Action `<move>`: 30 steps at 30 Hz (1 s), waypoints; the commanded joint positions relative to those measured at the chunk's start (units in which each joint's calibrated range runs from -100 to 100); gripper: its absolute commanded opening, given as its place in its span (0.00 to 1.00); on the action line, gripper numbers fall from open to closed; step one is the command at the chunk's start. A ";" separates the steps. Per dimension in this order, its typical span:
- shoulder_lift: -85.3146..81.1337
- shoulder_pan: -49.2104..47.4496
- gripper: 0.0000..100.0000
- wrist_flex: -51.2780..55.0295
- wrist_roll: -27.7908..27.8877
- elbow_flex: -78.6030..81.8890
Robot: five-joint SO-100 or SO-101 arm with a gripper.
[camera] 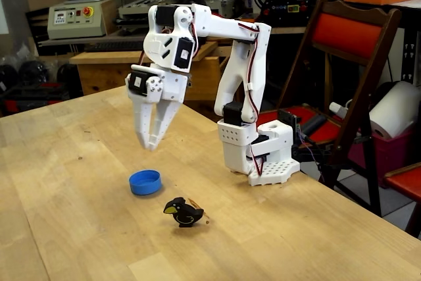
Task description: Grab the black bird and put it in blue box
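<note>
Black bird (183,212) upright, beak left | pincer (150,143) seemingly closed, above blue box (145,181)

Blue box (145,181) interior hidden by rim; black bird (183,212) base indistinct.

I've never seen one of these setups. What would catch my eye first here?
Probably the white robot arm rising from the far side of the wooden table, its gripper hanging in the air, fingers nearly together, holding nothing. Below it, a small blue box sits on the tabletop. Nearer the camera and slightly right stands a little black bird with a yellow beak, apart from the box.
</note>
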 commanded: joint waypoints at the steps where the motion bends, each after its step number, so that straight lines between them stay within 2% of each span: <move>1: -0.22 -2.27 0.03 2.16 0.29 -2.78; 17: -1.41 -2.87 0.03 8.09 0.34 -3.57; 22: -7.06 -3.31 0.03 8.09 0.34 -2.78; 30: -12.28 -12.57 0.03 8.09 0.34 -2.69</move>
